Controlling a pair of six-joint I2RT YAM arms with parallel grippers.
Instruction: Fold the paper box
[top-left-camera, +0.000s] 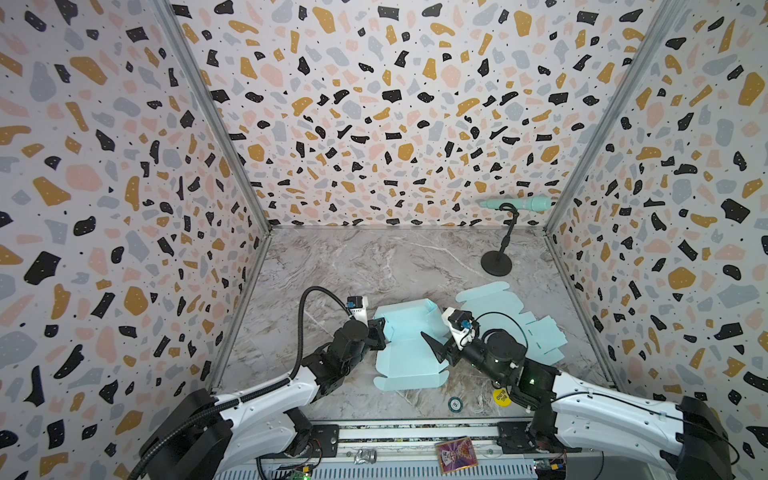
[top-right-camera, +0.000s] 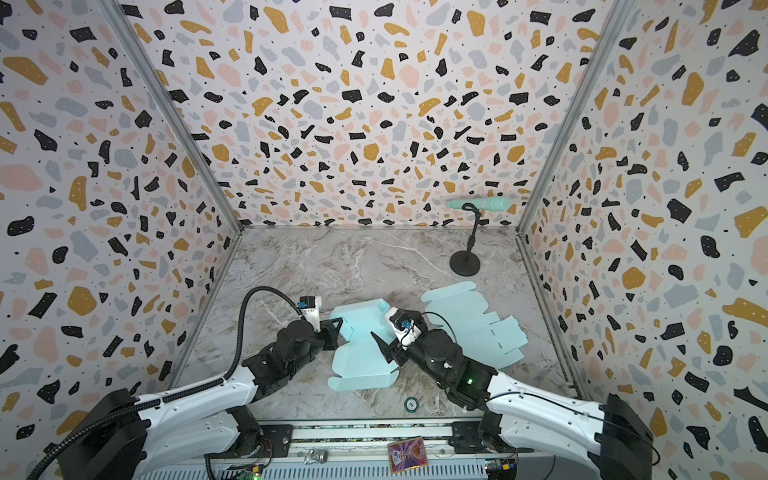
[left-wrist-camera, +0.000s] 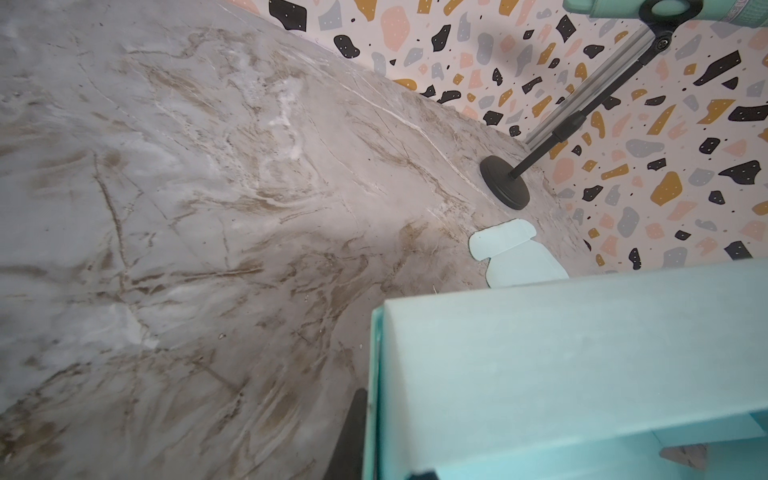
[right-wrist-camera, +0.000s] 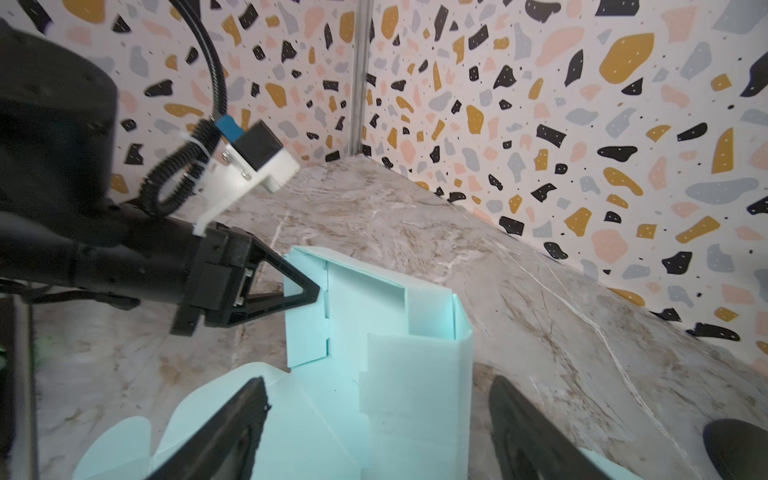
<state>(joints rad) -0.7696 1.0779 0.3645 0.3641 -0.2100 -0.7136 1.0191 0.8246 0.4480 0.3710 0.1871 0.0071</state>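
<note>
In both top views a light blue half-folded paper box (top-left-camera: 411, 361) sits on the grey marble bench (top-left-camera: 353, 266); the left fingers (top-left-camera: 381, 329) are closed on its side wall; the right fingers (top-left-camera: 434, 346) hang over it; the left wrist view shows that wall close up; in the right wrist view they stand wide apart, holding nothing.

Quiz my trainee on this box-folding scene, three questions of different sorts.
1. True or false: the right gripper is shut on the box.
2. In both top views, what lies flat to the right of the box?
3. The left gripper pinches: A) the box's side wall B) a cup C) nothing.
Key: 1 false, it is open; 2 a second, unfolded blank; 3 A.
</note>
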